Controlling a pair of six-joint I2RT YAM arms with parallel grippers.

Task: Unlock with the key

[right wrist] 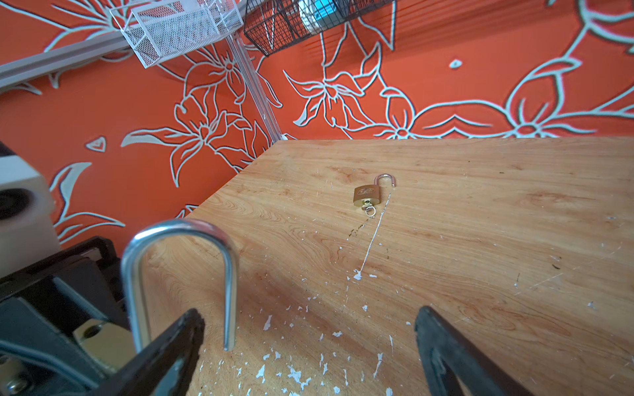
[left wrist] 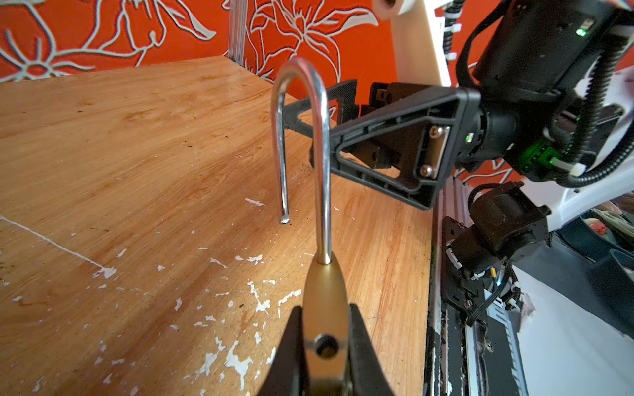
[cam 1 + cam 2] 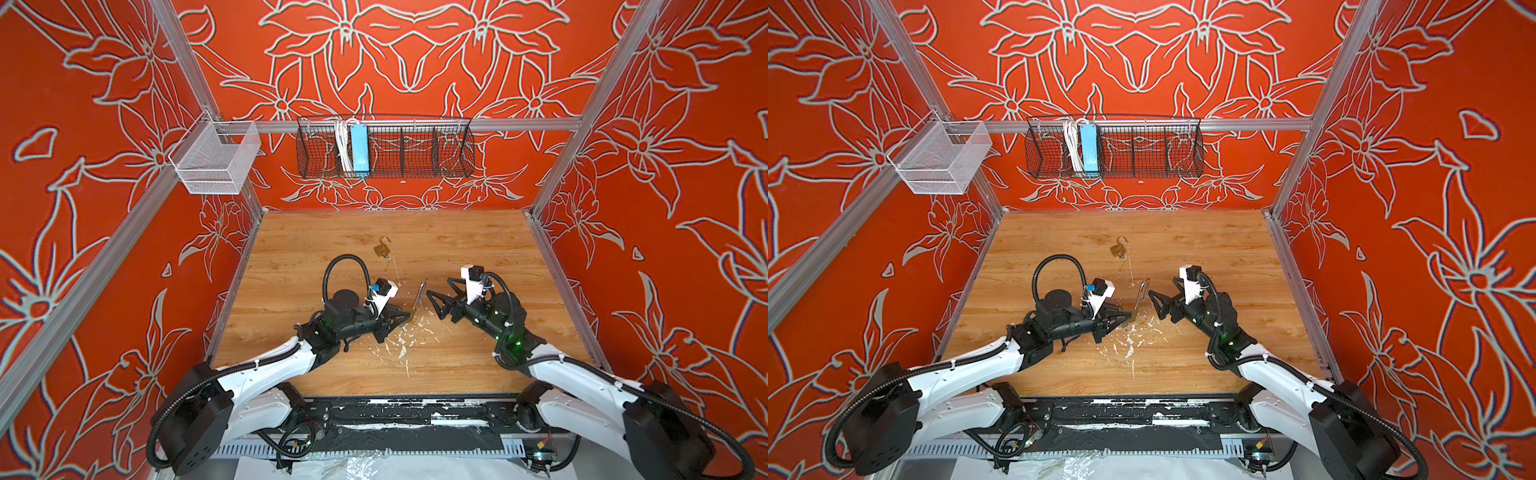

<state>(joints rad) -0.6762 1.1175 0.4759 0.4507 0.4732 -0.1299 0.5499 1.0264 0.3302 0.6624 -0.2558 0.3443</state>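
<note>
- The long-shackle padlock (image 2: 324,291) is gripped by its brass body in the clenched jaws of the left gripper (image 2: 324,329), over the near middle of the table (image 3: 478,249).
- Its shackle (image 2: 322,154) is sprung: one leg is seated in the body and the other ends free, so this lock is judged already opened.
- The right gripper (image 3: 436,305) is held just beside that shackle, with its jaws spread wide and nothing between them.
- A small padlock (image 1: 366,195) is laid further back on the table, well apart from both grippers. Its shackle is also open.
- No shut lock is seen, so little is judged to be left.
- The empty socket (image 2: 326,346) in the held body is shown only by the left wrist view.
- The key (image 1: 368,210) in the small padlock's base is made out clearly only in the right wrist view; in both top views it is too small to tell.
- No key is seen at the held lock, and its underside is hidden in every view.
</note>
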